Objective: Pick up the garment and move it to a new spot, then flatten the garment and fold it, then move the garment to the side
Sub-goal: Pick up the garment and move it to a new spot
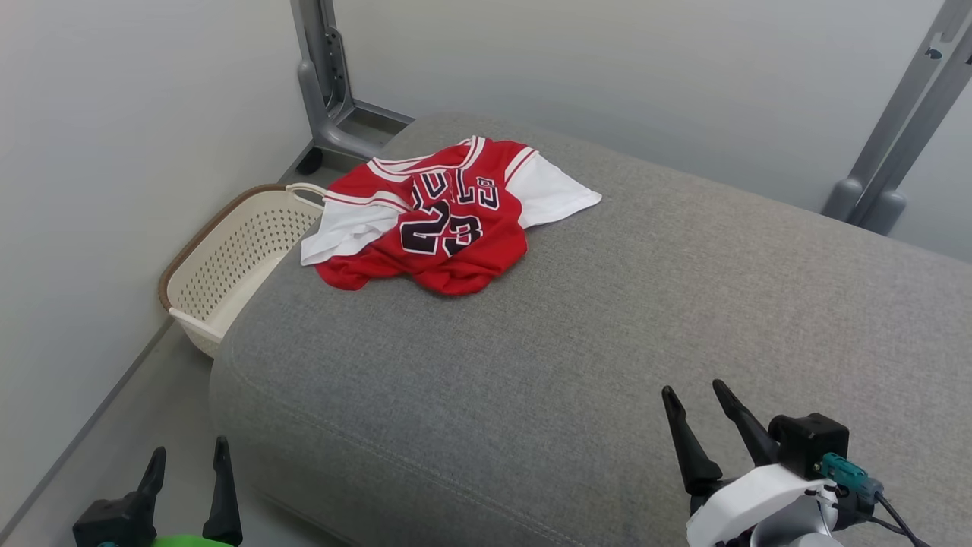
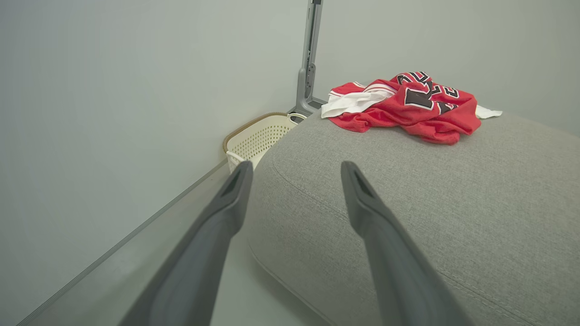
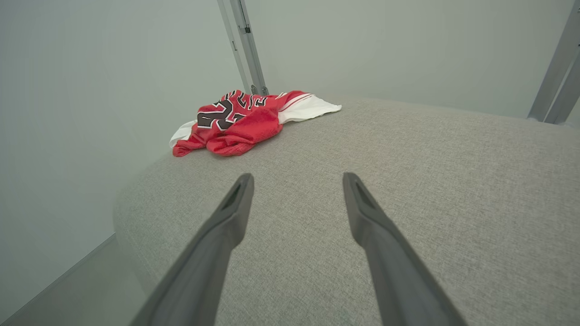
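Left gripper (image 1: 188,454): hanging empty with its fingers spread wide, off the near-left corner of the grey cushion (image 1: 531,365), over the floor.
Right gripper (image 1: 693,395): hovering empty too, fingers standing wide apart, above the cushion's near-right part.
Garment (image 1: 448,220): lying rumpled well ahead of both grippers, ahead and slightly right of the left one, ahead and far left of the right one.
Step in hand: the pick-up seems to be only beginning; neither gripper is touching the cloth.
Next move: probably calling for a long forward reach, each gripper closing on a raised fold or a shoulder so that the jersey is lifting evenly.
Edges: the cushion's rounded left edge is running just right of the left gripper; further ahead, one white sleeve is lying near that edge, close above the basket (image 1: 243,251), so a leftward drag is risking a spill.
Open room: bare grey fabric is stretching between the grippers and the jersey and widely to its right; the metal posts (image 1: 326,83) are standing beyond it.
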{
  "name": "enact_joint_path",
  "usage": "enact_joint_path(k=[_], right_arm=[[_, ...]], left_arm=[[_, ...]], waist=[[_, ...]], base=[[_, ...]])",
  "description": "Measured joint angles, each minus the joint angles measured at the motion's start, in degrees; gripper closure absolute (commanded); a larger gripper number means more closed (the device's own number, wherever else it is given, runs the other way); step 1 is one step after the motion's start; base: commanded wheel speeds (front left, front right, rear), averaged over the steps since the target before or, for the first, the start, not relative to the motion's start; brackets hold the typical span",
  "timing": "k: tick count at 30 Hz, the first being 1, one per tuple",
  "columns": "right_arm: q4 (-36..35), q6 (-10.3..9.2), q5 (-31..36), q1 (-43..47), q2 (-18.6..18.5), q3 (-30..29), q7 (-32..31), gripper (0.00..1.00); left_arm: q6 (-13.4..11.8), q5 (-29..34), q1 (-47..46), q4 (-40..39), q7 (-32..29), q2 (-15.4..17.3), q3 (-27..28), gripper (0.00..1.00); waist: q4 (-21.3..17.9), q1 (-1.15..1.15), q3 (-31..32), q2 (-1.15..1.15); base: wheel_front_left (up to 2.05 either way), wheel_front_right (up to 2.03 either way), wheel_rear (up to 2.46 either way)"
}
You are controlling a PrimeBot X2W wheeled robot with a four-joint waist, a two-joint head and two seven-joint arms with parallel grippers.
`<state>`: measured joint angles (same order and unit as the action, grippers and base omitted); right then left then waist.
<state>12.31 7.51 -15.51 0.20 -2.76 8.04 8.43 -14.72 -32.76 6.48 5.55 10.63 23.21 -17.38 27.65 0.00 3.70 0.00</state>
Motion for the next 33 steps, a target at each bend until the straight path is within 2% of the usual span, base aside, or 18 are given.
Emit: enact_joint_path(k=[9,15,22,33], right_arm=[[0.2,0.0,0.4,-0.2,0.0,0.0,0.2,0.0],[-2.0,0.0,2.2,0.6,0.0,-0.9,-1.2,0.0],[-7.5,0.0,6.2,-0.9,0.0,-1.3,-4.9,0.0],[-14.5,0.01,10.9,-4.1,-0.2,2.0,-10.6,0.0]], left_arm=[[-0.4,-1.0,-0.1,0.7,-1.6,-0.4,-0.5,0.0],[-0.7,-2.0,-7.1,3.5,-11.5,-1.5,-3.4,0.0],[3.3,-4.1,-23.9,14.1,-19.8,-4.7,-5.5,0.0],[8.2,-4.0,-44.2,31.7,-25.8,-4.9,-6.5,0.0]], waist=[[0.7,0.0,-0.8,0.0],[0.5,0.0,-1.7,0.0],[-1.3,0.0,-5.6,0.0],[-8.7,0.0,-12.4,0.0]], base=[[0.0,0.0,0.0],[0.0,0.0,0.0],[0.0,0.0,0.0],[0.0,0.0,0.0]])
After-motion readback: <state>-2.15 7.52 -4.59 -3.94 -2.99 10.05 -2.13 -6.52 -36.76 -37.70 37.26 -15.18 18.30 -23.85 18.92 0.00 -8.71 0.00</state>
